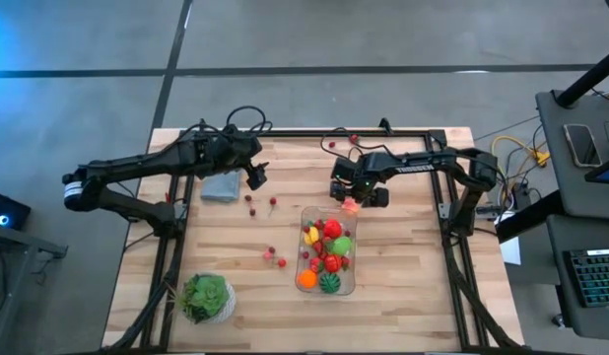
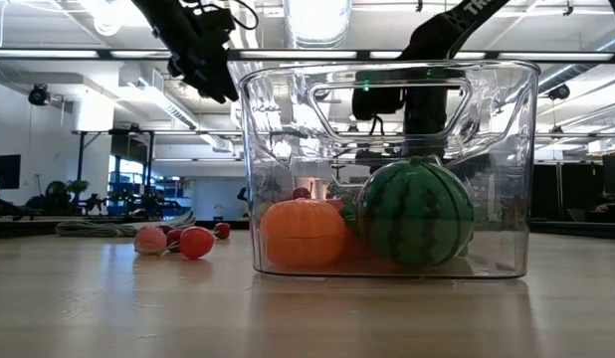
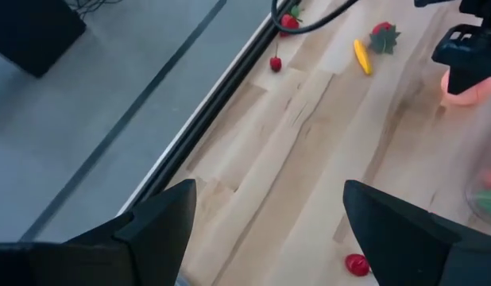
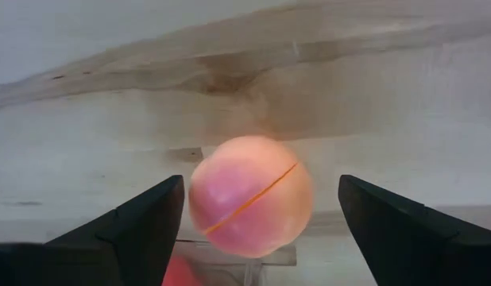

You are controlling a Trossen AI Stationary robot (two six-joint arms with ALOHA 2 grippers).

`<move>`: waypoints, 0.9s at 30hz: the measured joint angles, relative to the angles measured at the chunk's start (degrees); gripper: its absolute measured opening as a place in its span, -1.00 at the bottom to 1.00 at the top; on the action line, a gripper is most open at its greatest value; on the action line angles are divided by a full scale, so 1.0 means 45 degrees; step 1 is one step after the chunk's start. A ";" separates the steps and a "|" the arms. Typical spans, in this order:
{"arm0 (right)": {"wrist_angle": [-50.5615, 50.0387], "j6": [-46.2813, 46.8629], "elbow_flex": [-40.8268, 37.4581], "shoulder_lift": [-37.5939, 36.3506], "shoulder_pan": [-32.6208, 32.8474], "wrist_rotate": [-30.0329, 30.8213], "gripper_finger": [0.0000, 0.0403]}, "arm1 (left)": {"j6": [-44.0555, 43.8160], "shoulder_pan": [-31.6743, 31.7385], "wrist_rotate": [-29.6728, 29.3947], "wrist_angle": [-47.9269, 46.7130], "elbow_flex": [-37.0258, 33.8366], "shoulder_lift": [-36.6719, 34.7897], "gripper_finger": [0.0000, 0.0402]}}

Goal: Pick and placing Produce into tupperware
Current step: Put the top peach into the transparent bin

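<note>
While I watch from above, the right end effector (image 1: 351, 200) hangs over the far rim of the clear tub (image 1: 348, 283), fingers spread, a pink peach (image 4: 250, 206) between them untouched. The left end effector (image 1: 255, 177) gapes empty beside the cloth (image 1: 222, 186). Berries (image 1: 275, 257) dot the bench (image 1: 403, 296).

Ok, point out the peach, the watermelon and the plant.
peach (image 4: 251, 196), right wrist view, middle of its face.
watermelon (image 2: 417, 212), low view, striped side.
plant (image 1: 205, 295), high view, leaf crown.
</note>
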 joint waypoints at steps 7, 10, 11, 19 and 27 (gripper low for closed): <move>0.0078 0.0514 0.0000 0.0000 0.0152 -0.0345 0.46 | 0.0553 0.0229 0.0024 -0.0002 -0.0004 -0.0058 0.51; 0.0103 0.0650 0.0000 0.0000 0.0156 -0.0378 0.44 | 0.0657 0.0307 0.0028 -0.0007 -0.0004 -0.0065 0.51; 0.0112 0.0701 0.0000 0.0000 0.0156 -0.0371 0.44 | 0.0672 0.0334 0.0030 -0.0008 -0.0004 -0.0051 0.51; 0.0327 0.0673 -0.0104 0.0049 0.0150 -0.0293 0.41 | 0.1265 0.0420 0.0034 -0.0004 -0.0013 -0.0044 0.51; 0.0389 0.0811 -0.0228 0.0053 0.0127 -0.0205 0.28 | 0.1348 0.0507 0.0034 -0.0002 -0.0023 -0.0044 0.51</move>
